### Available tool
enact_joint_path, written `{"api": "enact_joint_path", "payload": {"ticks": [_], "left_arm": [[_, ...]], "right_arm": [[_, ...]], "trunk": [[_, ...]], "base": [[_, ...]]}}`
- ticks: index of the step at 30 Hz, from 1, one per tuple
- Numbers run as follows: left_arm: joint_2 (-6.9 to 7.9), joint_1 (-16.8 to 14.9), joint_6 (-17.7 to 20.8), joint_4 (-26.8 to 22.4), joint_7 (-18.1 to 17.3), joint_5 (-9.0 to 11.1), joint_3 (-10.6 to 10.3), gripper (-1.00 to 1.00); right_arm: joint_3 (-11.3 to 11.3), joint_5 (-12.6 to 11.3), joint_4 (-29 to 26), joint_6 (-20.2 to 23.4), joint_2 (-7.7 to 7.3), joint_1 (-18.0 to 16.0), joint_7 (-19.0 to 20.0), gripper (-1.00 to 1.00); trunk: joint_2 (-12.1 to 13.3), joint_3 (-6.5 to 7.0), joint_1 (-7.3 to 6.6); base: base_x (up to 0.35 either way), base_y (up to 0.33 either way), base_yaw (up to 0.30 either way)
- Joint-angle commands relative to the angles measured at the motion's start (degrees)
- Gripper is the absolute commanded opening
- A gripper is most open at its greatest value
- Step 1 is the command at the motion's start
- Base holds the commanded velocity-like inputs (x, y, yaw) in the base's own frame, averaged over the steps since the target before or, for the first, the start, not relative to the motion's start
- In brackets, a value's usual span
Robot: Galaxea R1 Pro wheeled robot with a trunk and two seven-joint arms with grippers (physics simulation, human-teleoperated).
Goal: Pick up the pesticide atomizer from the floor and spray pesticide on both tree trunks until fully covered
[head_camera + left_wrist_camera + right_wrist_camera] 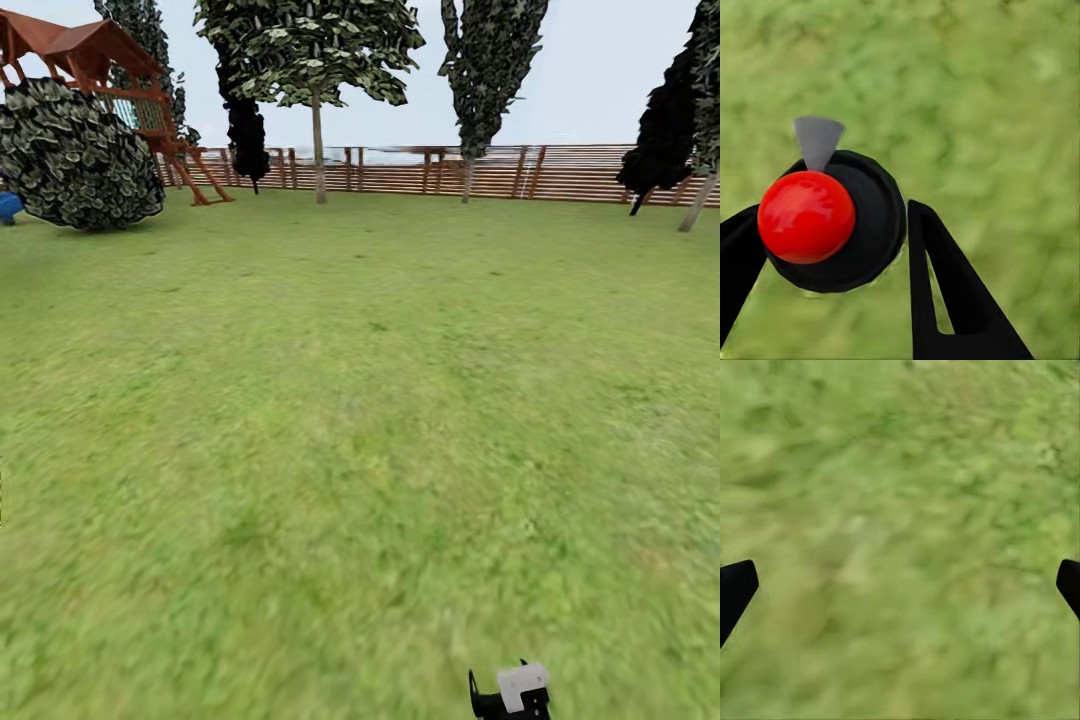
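Left gripper fingers appear to pinch the pesticide atomizer, seen end-on above the grass; right gripper is spread wide, empty. Pickup looks done. The trees stand well apart by the far fence, with all spraying left.

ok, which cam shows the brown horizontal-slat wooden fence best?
Head view: the brown horizontal-slat wooden fence runs full width across the background. Both wrist views face blurry green grass instead.
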Motion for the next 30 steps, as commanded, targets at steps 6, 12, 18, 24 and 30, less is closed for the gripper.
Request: {"api": "enact_joint_path", "payload": {"ticks": [6, 12, 18, 24, 30], "left_arm": [[-0.01, 0.0, -0.3, 0.0, -0.1, -0.3, 0.4, -1.00], [-0.01, 0.0, -0.2, -0.1, 0.0, -0.3, 0.4, -1.00], [-0.01, 0.0, -0.2, -0.1, 0.0, -0.3, 0.4, -1.00], [-0.01, 0.0, -0.2, -0.1, 0.0, -0.3, 0.4, -1.00], [-0.01, 0.0, -0.1, -0.1, 0.0, -0.4, 0.4, -1.00]], "right_arm": [[-0.4, 0.8, 0.1, -0.1, -0.26, 0.0, -0.1, 1.00], [-0.3, 1.0, 0.1, -0.1, -0.10, 0.0, 0.0, 1.00], [-0.3, 0.8, 0.1, 0.0, 0.03, 0.0, 0.0, 1.00], [-0.3, 0.6, 0.1, -0.1, 0.02, 0.0, -0.1, 1.00], [-0.3, 0.7, 0.1, -0.1, 0.00, 0.0, -0.1, 1.00]], "trunk": [[0.0, -0.05, 0.03], [0.0, -0.05, 0.03], [0.0, -0.05, 0.03], [0.0, -0.05, 0.03], [0.0, -0.05, 0.03]], "base": [[0.335, 0.124, 0.016], [0.335, 0.112, 0.000], [0.336, 0.026, 0.000], [0.234, 0.000, 0.204], [0.101, 0.000, 0.132]]}}
